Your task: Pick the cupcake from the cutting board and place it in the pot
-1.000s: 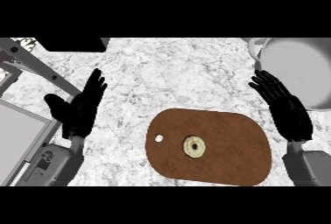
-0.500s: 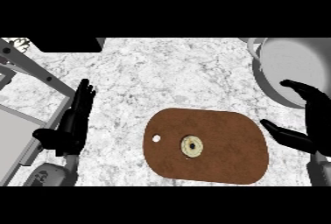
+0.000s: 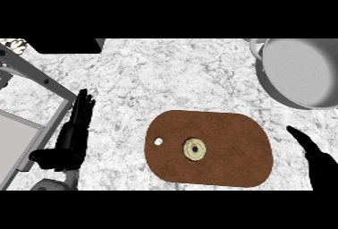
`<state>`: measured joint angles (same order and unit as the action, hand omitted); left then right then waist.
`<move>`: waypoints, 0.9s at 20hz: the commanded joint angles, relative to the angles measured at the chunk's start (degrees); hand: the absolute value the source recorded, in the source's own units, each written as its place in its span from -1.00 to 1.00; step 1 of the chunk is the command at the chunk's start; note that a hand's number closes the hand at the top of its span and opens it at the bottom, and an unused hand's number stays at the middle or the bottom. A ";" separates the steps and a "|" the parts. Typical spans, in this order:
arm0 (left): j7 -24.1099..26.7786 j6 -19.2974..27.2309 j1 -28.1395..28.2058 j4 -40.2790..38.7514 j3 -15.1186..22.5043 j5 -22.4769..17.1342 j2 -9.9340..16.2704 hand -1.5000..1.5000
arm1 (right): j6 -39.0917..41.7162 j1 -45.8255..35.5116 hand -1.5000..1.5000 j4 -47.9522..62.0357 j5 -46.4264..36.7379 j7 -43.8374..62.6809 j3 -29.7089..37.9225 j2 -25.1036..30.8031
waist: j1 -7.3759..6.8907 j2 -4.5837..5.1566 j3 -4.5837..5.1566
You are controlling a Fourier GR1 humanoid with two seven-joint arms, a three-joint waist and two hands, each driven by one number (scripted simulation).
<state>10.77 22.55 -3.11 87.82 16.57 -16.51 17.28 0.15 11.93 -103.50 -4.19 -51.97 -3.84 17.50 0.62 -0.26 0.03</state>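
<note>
The cupcake (image 3: 194, 149) sits mid-cutting board (image 3: 231, 134) — left of the right hand (image 3: 317, 157), open and empty, nearer than the open, resting left hand (image 3: 73, 134) — pot (image 3: 300, 71) at the worktop's far right corner.

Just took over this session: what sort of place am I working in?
Most likely a kitchen counter: a marbled stone countertop carrying a brown cutting board with a cupcake on it, and a grey pot at the upper right.

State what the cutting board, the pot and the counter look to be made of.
Cutting board: probably wood, matte, mottled brown with a hanging hole. Pot: likely metal, smooth grey with a soft sheen. Counter: looks like marble or similar stone, white with grey veining.
</note>
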 commanded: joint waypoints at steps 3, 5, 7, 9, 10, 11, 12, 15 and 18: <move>1.57 -0.95 2.94 0.99 -0.31 -0.15 0.21 0.00 | -1.60 6.88 -1.00 -7.65 -15.44 10.56 -2.36 8.82 | -0.04 -0.04 0.24; 0.03 -1.29 0.04 0.04 -2.04 -0.67 1.12 0.00 | -1.43 7.56 -1.00 -8.76 -21.63 15.31 -4.24 10.98 | 0.15 0.14 0.26; 0.95 -1.53 0.38 -0.95 -0.95 -0.05 0.20 0.00 | -0.65 7.42 -1.00 -10.34 -27.38 21.82 -7.34 11.76 | -0.17 0.25 0.31; -2.35 0.45 -0.84 1.81 0.72 1.05 -1.07 0.00 | -1.01 6.26 -1.00 -12.36 -32.92 29.40 -10.90 9.41 | -0.63 0.18 0.15; 1.54 0.20 1.30 0.21 -0.06 1.75 -1.10 0.00 | 0.09 7.70 -1.00 -15.04 -34.48 32.11 -12.77 8.89 | -0.53 0.16 0.14; -0.68 -0.05 2.04 2.98 1.13 1.47 -1.13 0.00 | 1.58 5.25 -1.00 -15.18 -36.11 36.13 -13.34 8.49 | -1.00 0.16 0.10; 0.49 -1.12 0.43 0.08 -0.71 0.90 -1.17 0.00 | 1.79 3.23 -1.00 -12.58 -38.44 37.22 -15.92 6.43 | -0.92 0.30 0.06; -1.62 -3.01 -0.07 1.08 -2.77 -0.11 0.45 0.00 | 4.07 -0.51 -1.00 -12.15 -43.32 44.71 -22.02 1.23 | -1.03 0.28 0.03; -0.83 -4.00 -0.18 -1.04 -4.33 0.51 -1.40 0.00 | 3.05 0.96 -1.00 -9.74 -44.89 43.60 -23.31 -1.16 | -0.58 0.24 -0.01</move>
<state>10.03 21.18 -3.06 88.17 15.33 -14.85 15.47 3.35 13.01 -114.52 -44.41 -11.90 -22.84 19.97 -0.09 -0.02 0.06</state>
